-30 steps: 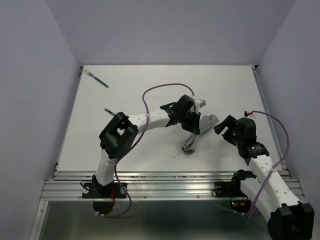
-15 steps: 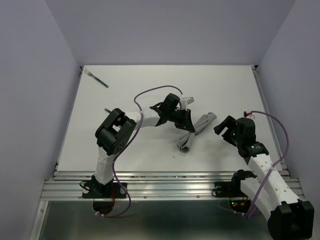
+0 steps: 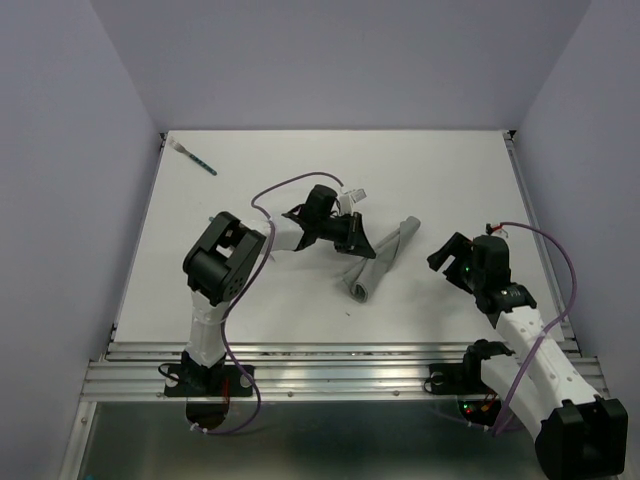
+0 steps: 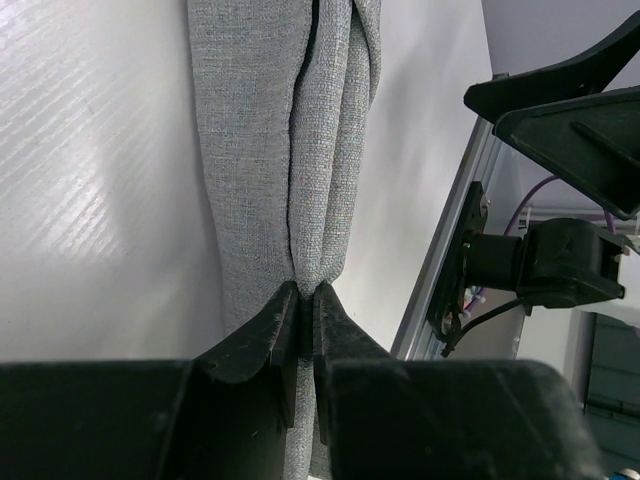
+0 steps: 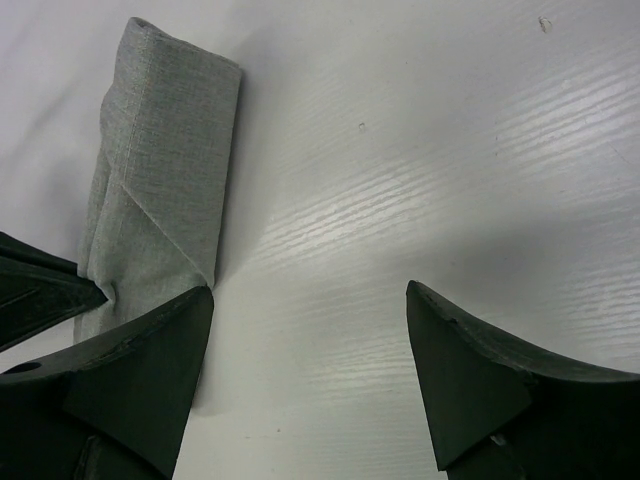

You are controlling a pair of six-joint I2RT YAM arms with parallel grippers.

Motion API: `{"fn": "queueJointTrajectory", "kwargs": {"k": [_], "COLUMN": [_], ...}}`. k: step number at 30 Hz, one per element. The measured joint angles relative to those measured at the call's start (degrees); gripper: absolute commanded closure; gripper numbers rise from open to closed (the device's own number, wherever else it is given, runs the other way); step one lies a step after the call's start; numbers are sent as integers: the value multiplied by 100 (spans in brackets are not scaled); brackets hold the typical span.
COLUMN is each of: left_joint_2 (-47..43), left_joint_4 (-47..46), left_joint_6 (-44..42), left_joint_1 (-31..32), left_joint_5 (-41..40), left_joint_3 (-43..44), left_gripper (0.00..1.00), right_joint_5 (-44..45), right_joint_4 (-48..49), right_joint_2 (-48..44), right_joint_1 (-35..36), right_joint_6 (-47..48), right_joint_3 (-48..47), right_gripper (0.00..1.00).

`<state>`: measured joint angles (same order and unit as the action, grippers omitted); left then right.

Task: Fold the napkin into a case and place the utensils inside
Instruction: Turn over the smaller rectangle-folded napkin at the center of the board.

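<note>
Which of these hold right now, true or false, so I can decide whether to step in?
1. The left gripper is shut on the napkin. True.
2. The right gripper holds a utensil. False: its jaws stand open and empty, beside the napkin.
3. A utensil lies near the far left corner of the table. True.
4. The napkin is spread out as a wide flat sheet. False: it is gathered into a long narrow strip.
</note>
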<state>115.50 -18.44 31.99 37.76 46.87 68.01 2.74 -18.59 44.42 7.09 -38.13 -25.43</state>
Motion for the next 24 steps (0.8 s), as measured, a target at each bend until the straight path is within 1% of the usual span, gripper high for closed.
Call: {"fn": "queueJointTrajectory", "kwargs": {"k": [4,6,8,9,11,12,14,15,16,18,24], "left_joint_2": [2,2,2,4,4,7,26,31,35,37,-15], "left_joint_4": [-74,-111,-129,-146,-157,-153,-151,-140,-127,-70,435], "left_joint_6": [11,17,24,24,20,22,20,2,4,-33,-310], "left_joint_1": [-105,-168,-232,-262,-337,-385,-461,-498,-527,-599,-857], "left_joint_5": [68,101,116,118,131,140,149,149,149,138,-129], "left_joint_3": [-101,-164,-210,-232,-269,-284,-289,-293,-295,-297,-297], "left_gripper": [100,95,86,79,71,62,53,45,42,38,38], "right_joint_5": [-9,-15,-17,-17,-17,-20,-22,-24,-28,-42,-111], "right_joint_4": [-26,-26,-26,-26,-28,-26,-26,-28,-28,-26,-28], "right_joint_2": [33,33,33,35,35,37,55,72,76,96,173], "right_joint_1": [-2,-2,-2,-2,-2,-2,0,-2,-2,-2,-2], "right_joint_6": [7,24,39,42,46,48,66,74,81,87,118], "right_joint_3": [0,0,0,0,0,0,-2,-2,-2,-2,-2], "right_gripper": [17,17,17,17,17,17,18,17,17,17,17]}}
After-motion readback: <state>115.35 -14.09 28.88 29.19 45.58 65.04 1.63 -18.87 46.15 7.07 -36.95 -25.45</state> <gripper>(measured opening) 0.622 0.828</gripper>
